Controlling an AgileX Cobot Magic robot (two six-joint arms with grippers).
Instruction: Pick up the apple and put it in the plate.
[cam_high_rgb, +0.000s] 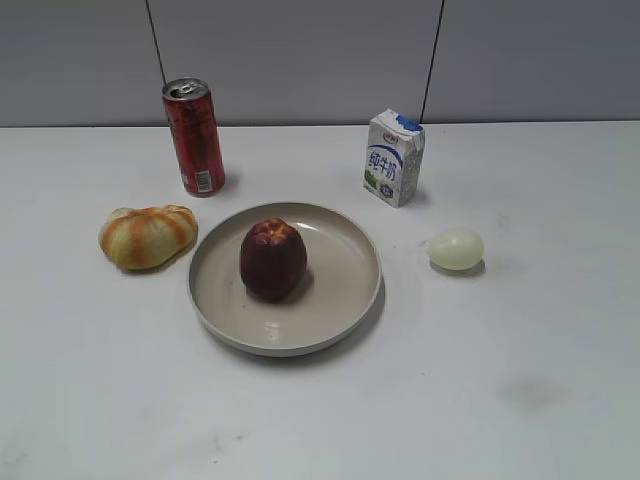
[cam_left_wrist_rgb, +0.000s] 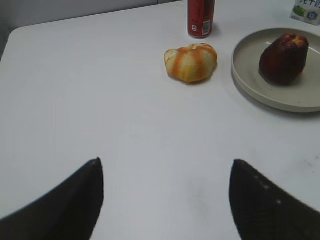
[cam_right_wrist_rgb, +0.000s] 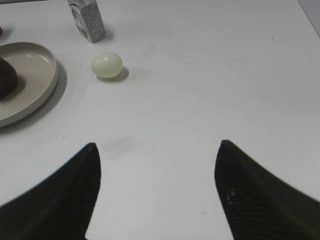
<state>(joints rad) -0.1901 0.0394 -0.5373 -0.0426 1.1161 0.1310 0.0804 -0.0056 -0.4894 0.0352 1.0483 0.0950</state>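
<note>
The dark maroon-red apple (cam_high_rgb: 272, 259) stands upright inside the beige plate (cam_high_rgb: 345, 290) at the table's middle. It also shows in the left wrist view (cam_left_wrist_rgb: 283, 57) on the plate (cam_left_wrist_rgb: 250, 75), and partly at the left edge of the right wrist view (cam_right_wrist_rgb: 6, 77) on the plate (cam_right_wrist_rgb: 35, 85). My left gripper (cam_left_wrist_rgb: 166, 165) is open and empty over bare table, well short of the plate. My right gripper (cam_right_wrist_rgb: 157, 147) is open and empty over bare table, to the right of the plate. Neither gripper shows in the exterior view.
An orange-yellow striped bun (cam_high_rgb: 148, 235) lies left of the plate. A red can (cam_high_rgb: 194, 137) stands behind it. A small milk carton (cam_high_rgb: 394, 157) stands at the back right. A pale egg-shaped object (cam_high_rgb: 456, 248) lies right of the plate.
</note>
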